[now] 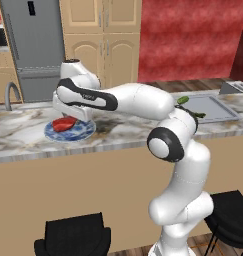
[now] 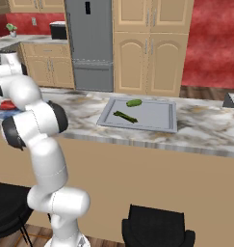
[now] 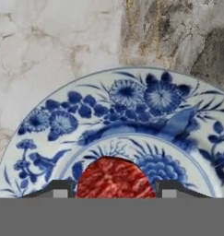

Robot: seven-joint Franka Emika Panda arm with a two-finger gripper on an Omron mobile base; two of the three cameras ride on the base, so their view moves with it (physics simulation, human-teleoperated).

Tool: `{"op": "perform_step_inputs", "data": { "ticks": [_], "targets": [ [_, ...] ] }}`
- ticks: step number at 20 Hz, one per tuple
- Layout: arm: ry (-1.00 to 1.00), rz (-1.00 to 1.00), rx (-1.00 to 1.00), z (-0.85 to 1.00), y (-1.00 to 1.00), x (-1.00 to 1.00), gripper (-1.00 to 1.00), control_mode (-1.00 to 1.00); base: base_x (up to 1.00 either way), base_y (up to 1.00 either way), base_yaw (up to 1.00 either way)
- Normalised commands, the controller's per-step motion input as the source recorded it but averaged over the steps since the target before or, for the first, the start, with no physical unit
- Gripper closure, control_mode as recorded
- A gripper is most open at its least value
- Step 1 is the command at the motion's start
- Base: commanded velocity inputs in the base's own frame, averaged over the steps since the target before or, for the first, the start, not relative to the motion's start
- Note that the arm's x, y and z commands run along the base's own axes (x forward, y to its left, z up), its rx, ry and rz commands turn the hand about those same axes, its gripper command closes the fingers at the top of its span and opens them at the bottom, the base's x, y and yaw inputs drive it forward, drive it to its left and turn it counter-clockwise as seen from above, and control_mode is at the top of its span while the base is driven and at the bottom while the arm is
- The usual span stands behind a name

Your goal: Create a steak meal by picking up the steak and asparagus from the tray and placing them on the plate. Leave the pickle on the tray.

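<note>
1. Marble counter runs across a kitchen with tan cabinets, a red wall and a grey fridge; two black chairs stand below it in the left base view.
2. Count: one plate, one steak, one tray, one asparagus, one pickle.
3. Steak lies on the plate (red against the blue pattern), toward its left side in the left base view.
4. Asparagus and pickle both lie on the tray, apart from each other; the pickle sits at about 1 o'clock from the asparagus in the right base view.
5. Tray and plate are well apart, with bare marble between them; the tray's near rim lies close to the counter's front edge.
6. Arm reaches leftward over the counter, hand pointing down above the plate.
7. Gripper has its fingers parted, one tip either side of the steak at 6 o'clock in the hand view; whether they touch it, I cannot tell.
</note>
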Motion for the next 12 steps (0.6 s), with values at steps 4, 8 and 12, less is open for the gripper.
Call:
{"op": "perform_step_inputs", "data": {
  "ticks": [4, 8, 12],
  "targets": [
    [-0.03, 0.0, 0.0, 0.16, -0.04, 0.0, -1.0, -1.0, 0.0, 0.0, 0.0],
    [-0.04, 0.0, 0.0, 0.29, -0.37, -0.07, -1.0, -1.0, 0.0, 0.0, 0.0],
    [-0.08, -0.01, 0.03, 0.46, -0.73, -0.28, -1.0, -1.0, 0.0, 0.0, 0.0]
  ]
}}
